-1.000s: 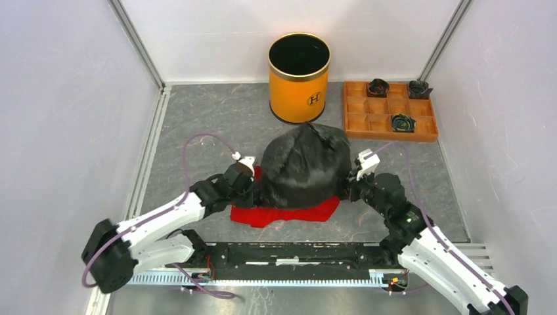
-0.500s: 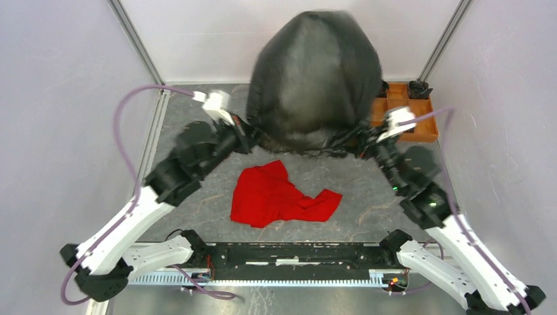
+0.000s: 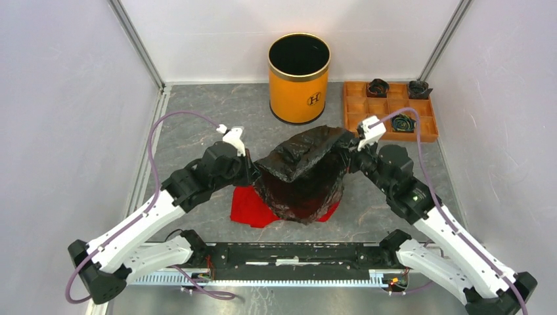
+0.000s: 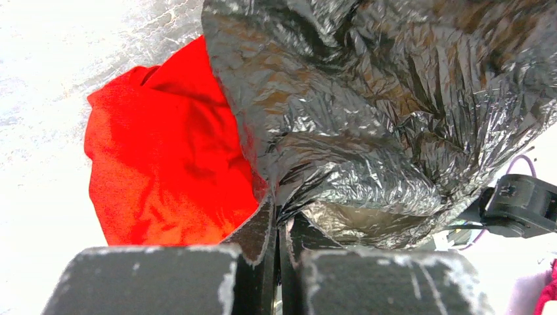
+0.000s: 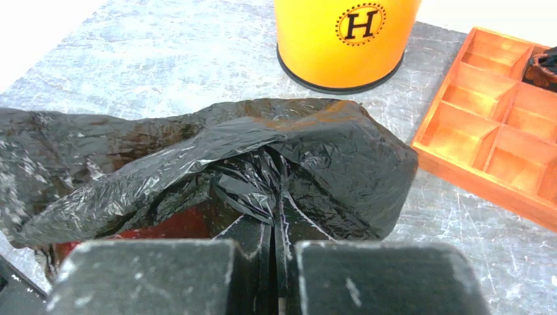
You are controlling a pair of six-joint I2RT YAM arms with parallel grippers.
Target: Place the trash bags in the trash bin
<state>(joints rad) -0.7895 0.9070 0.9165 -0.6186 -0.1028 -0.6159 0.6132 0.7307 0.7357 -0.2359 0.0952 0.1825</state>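
Note:
The black crinkled trash bag hangs stretched between my two grippers in mid-table, its lower part draped over a red cloth. My left gripper is shut on the bag's left edge; in the left wrist view its jaws pinch the plastic. My right gripper is shut on the bag's right edge, seen pinched in the right wrist view. The orange-yellow trash bin with its "H" logo stands upright behind the bag, apart from it; it also shows in the right wrist view.
A red cloth lies flat under the bag, also in the left wrist view. An orange-brown compartment tray with three small rolled dark bundles sits at the back right, close to my right gripper. Walls enclose the table.
The bag was flung up high and billowed near the camera half a second ago. Now both grippers have come back down and the bag has collapsed over the red cloth.

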